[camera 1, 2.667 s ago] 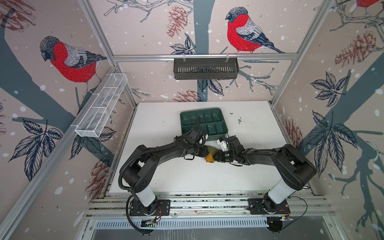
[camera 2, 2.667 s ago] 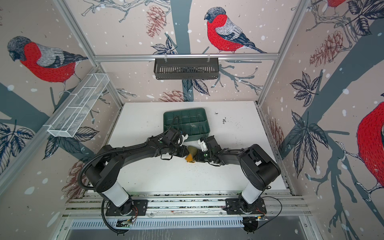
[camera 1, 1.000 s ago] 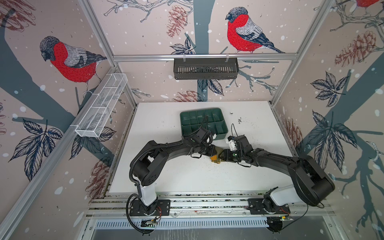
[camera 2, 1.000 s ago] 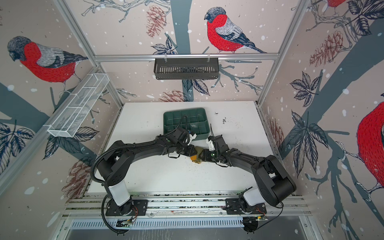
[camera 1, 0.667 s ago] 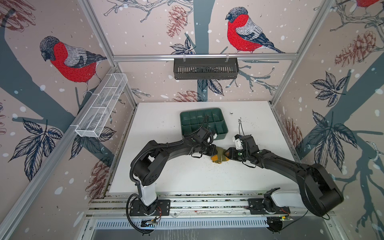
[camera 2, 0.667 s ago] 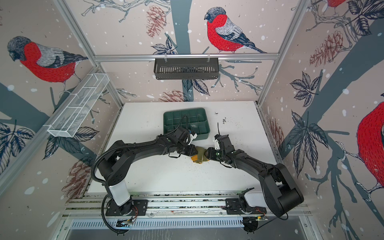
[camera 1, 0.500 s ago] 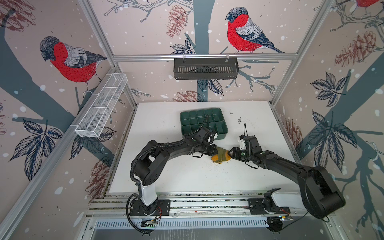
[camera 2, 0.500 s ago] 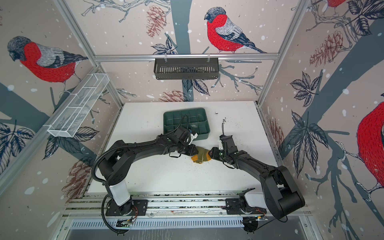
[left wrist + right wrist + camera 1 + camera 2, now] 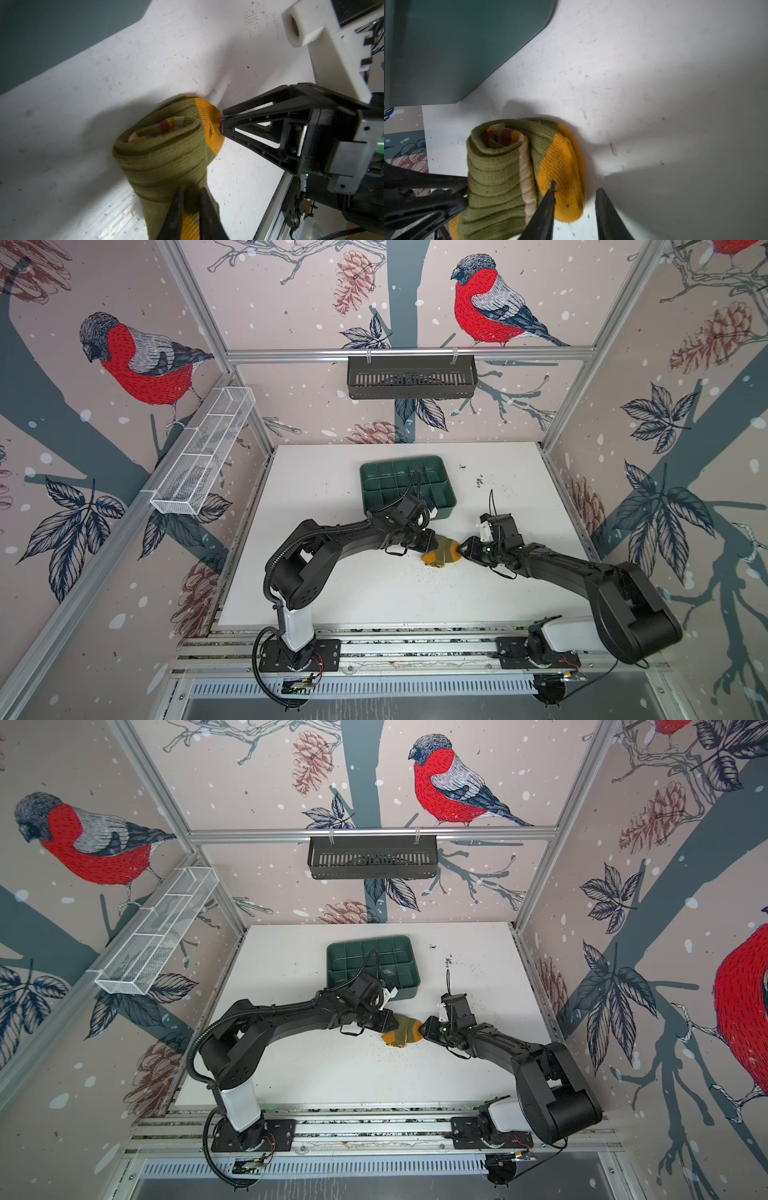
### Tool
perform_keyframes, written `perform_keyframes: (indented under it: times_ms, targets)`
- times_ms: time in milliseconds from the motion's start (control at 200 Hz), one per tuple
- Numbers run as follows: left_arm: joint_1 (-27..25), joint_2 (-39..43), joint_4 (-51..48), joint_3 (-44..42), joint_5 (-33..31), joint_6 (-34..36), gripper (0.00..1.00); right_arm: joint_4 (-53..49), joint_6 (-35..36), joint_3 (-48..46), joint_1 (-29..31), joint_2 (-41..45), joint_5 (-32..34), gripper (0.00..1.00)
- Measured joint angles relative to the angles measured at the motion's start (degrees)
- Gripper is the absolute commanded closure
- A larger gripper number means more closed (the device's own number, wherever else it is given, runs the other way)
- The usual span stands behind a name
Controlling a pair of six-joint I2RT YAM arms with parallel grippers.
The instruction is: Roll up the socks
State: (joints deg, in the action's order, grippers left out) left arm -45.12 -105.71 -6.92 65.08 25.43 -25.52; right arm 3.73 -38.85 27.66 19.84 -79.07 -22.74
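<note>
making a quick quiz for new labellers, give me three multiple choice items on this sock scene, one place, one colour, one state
1. Where do the socks lie? A in the green tray; B on the white table between the left gripper and right gripper; C in the wire basket.
2. What colour is the toe end beside the right gripper? A mustard-orange; B pink; C blue.
3. How do the left gripper's jaws stand? A wide apart above the socks; B closed on the socks; C out of view.
Answers: B, both top views show them on the table between the arms; A, the right wrist view shows orange knit; B, the left wrist view shows the jaws pinching olive fabric.
</note>
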Motion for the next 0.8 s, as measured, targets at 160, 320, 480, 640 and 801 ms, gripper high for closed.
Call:
perform_keyframes:
  times_ms: [160, 320, 480, 640, 801]
  targets:
    - [-0.04, -0.15, 0.24, 0.00, 0.09, -0.13, 0.83, 1.53, -0.20, -0.07, -0.02, -0.11, -1.05, 0.64]
    - [-0.04, -0.81, 0.50, 0.00, 0.48, -0.17, 0.83, 2.64, -0.37, -0.39, -0.07, -0.92, -1.29, 0.65]
    - [-0.07, -1.31, 0.79, 0.00, 1.29, -0.22, 0.83, 3.39, -0.68, -0.72, -0.11, -1.64, -1.29, 0.58]
    - [-0.07, -1.31, 0.87, -0.02, 1.31, -0.61, 0.83, 3.91, -1.49, -1.33, -0.44, -0.87, -1.27, 0.57]
    - [-0.07, -1.33, 0.92, -0.02, 1.31, -0.63, 0.84, 4.04, -1.64, -1.44, -1.07, -0.76, -1.25, 0.58]
